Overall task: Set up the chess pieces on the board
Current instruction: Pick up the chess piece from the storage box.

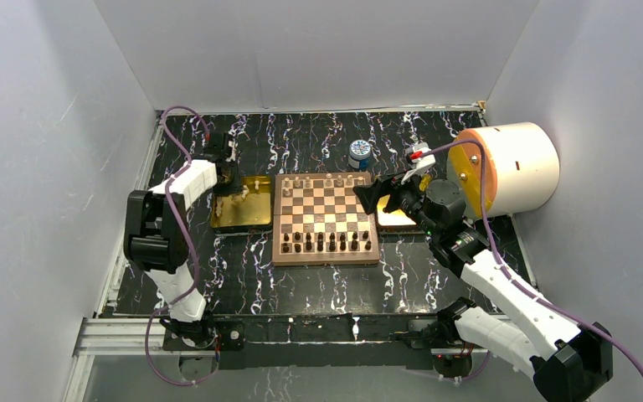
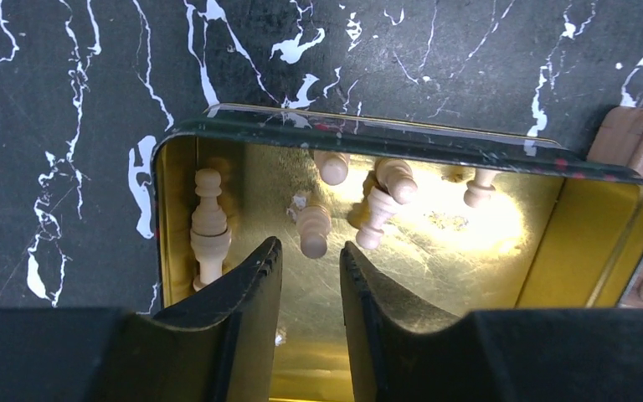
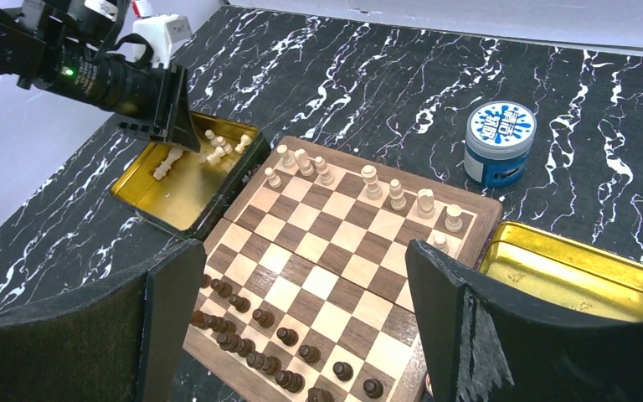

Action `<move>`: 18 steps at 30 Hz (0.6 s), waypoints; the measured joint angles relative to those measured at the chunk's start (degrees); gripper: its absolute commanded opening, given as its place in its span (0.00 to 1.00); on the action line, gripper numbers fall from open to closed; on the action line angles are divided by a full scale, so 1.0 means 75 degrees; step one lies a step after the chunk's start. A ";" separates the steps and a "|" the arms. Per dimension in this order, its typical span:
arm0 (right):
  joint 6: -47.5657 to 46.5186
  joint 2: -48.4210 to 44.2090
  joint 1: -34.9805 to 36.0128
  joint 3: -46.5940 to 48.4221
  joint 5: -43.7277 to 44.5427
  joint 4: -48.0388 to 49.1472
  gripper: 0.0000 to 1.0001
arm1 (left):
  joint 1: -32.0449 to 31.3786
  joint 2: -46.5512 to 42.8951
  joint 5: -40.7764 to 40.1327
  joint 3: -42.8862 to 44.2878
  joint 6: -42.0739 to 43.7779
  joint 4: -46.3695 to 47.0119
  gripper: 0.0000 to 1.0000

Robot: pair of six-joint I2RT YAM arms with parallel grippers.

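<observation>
The 2 arms are bolted side by side at the near edge of the black marbled table (image 1: 243, 276). Just beyond them lies the board (image 1: 325, 211), square to that edge. Its 2 nearest rows hold the dark pieces (image 3: 287, 336).

Against the board's left side sits the left tray (image 2: 486, 243), a shallow gold tin with a dark outside. It holds 7 cream chess pieces (image 2: 372, 222). 2 lie end to end along the left wall, 1 lies near the middle of the floor, and 4 are toward the far wall.

The left gripper (image 2: 311, 249) is down in this tray, its fingers a narrow gap apart. The middle piece has its end in the mouth of that gap. A sliver of gold shows on each side of it, so the fingers are not clamped on it.

Against the board's right side sits the right tray (image 3: 569, 272), a matching tin showing its shiny floor and rim. The right gripper (image 3: 301, 244) hangs near the board's right edge, fingers spread wide, holding nothing.

On the board's far row stand 7 more cream pieces. 2 small ones stand in the row in front of them, 1 near each side.

Beyond the far edge, toward the right, a small blue-and-white jar (image 3: 499, 142) stands apart from the board. Farthest right, a big white drum (image 1: 523, 163) with an orange face lies on its side by the wall.
</observation>
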 measured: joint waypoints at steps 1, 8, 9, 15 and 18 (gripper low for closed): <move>0.0000 0.0000 0.0000 0.0000 -0.0009 -0.0009 0.99 | 0.0000 0.0076 0.0003 0.0029 0.0006 0.0003 0.28; 0.0000 -0.0003 0.0000 0.0000 -0.0093 -0.0006 0.99 | 0.0000 0.0315 0.0003 0.0064 0.0052 0.0012 0.21; 0.0000 -0.0006 0.0000 0.0000 -0.0093 -0.0006 0.99 | 0.0000 0.0318 0.0003 0.0064 0.0058 0.0012 0.20; 0.0000 -0.0009 0.0000 -0.0003 -0.0134 -0.0006 0.99 | 0.0000 0.0318 0.0017 0.0070 0.0087 0.0038 0.11; 0.0012 -0.0009 0.0003 0.0000 -0.0181 -0.0015 0.99 | 0.0000 0.0318 0.0017 0.0082 0.0079 0.0015 0.10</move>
